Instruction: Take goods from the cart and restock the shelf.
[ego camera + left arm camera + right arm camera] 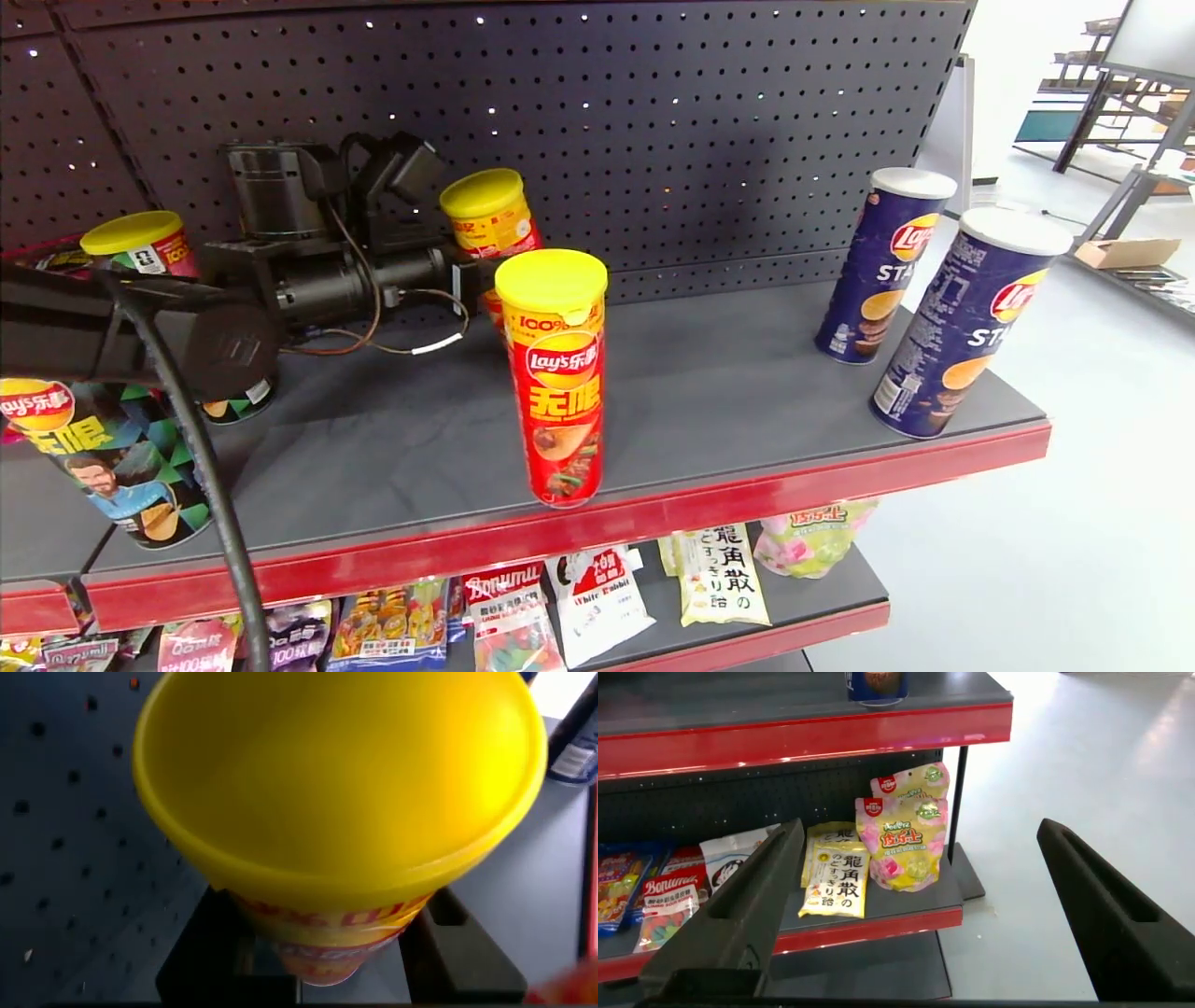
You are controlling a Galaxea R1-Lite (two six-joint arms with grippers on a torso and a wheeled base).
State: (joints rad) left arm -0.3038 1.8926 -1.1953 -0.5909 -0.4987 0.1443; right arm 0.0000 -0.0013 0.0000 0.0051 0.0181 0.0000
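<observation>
A red chip can with a yellow lid (487, 217) is at the back of the grey shelf (747, 392), close to the pegboard. My left gripper (474, 273) is shut on its body from the left. In the left wrist view the can's lid (336, 784) looms large, with my left gripper (322, 957) clamped on the can below it. Its base is hidden behind another red can (558, 373) that stands upright at the shelf's front edge. My right gripper (920, 831) hangs open, lower down, facing the bottom shelf.
Two blue chip cans (882, 266) (966, 322) stand at the shelf's right end. Another yellow-lidded can (140, 245) and a patterned can (112, 457) stand at the left. Snack bags (910, 831) fill the lower shelf (878, 929). Bare shelf lies between the red and blue cans.
</observation>
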